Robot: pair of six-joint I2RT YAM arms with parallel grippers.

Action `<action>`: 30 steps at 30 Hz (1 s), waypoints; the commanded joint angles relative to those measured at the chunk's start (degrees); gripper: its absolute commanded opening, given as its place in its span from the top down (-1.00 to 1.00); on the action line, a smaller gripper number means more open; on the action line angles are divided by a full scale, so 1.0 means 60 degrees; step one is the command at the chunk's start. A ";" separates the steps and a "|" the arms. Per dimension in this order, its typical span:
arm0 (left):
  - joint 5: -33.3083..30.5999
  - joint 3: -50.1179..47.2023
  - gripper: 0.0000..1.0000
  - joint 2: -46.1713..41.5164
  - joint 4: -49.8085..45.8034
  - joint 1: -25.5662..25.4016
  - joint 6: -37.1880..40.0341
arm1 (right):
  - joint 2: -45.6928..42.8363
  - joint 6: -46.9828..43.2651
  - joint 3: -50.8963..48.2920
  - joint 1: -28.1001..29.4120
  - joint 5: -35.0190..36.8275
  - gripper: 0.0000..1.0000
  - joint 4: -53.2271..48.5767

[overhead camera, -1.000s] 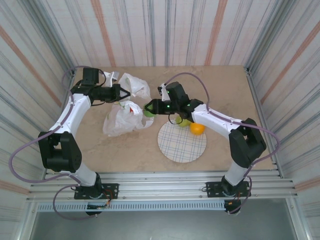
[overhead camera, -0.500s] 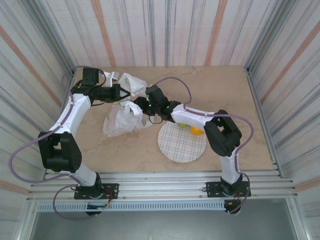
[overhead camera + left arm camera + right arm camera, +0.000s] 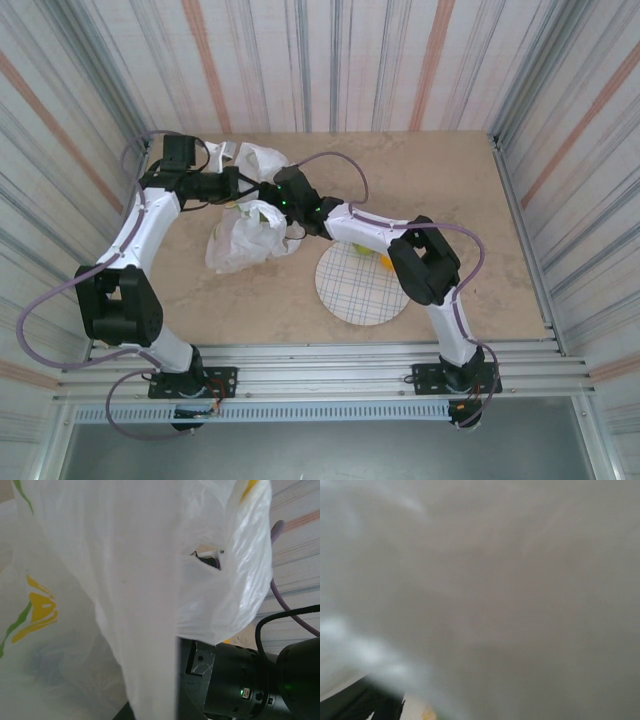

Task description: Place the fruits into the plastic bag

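Right pincer (image 3: 272, 198) reached into plastic bag (image 3: 240, 242), plate (image 3: 350, 297) seen overhead, film at wrists

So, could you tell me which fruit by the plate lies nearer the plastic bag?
The yellow-green fruit, closer to the plastic bag; the orange fruit sits farther right, beside it.

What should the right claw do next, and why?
Likely open and drop whatever it carries: the right claw is pushed into the mouth of the bag, the left claw holds it up, and the right wrist camera sees plastic close up.
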 commanded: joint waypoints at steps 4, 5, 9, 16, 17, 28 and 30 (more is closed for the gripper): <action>0.0308 -0.0025 1.00 -0.0340 -0.0149 -0.0055 0.0052 | -0.0220 -0.0932 0.0247 0.0057 -0.0802 -0.64 -0.0097; 0.0299 -0.0017 1.00 -0.0339 -0.0142 -0.0058 0.0052 | -0.0329 -0.1054 0.0151 0.0044 -0.0835 -0.65 -0.0104; 0.0261 -0.0015 1.00 -0.0338 -0.0143 -0.0047 0.0081 | -0.0891 -0.1648 -0.0354 -0.0016 -0.0909 -0.65 -0.0299; 0.0251 -0.0016 1.00 -0.0369 -0.0179 0.0002 0.0095 | -0.2365 -0.2653 -0.1769 -0.0244 -0.0425 -0.66 -0.0632; 0.0244 -0.0009 1.00 -0.0369 -0.0186 0.0016 0.0100 | -0.2614 -0.2708 -0.2014 -0.0299 -0.0380 -0.66 -0.0611; 0.0189 -0.0021 1.00 -0.0318 -0.0143 -0.0027 0.0075 | -0.4774 -0.3056 -0.4198 -0.0977 -0.0089 -0.67 -0.0355; 0.0165 -0.0028 1.00 -0.0305 -0.0145 -0.0071 0.0074 | -0.5248 -0.3374 -0.4526 -0.1092 0.0039 -0.67 -0.0551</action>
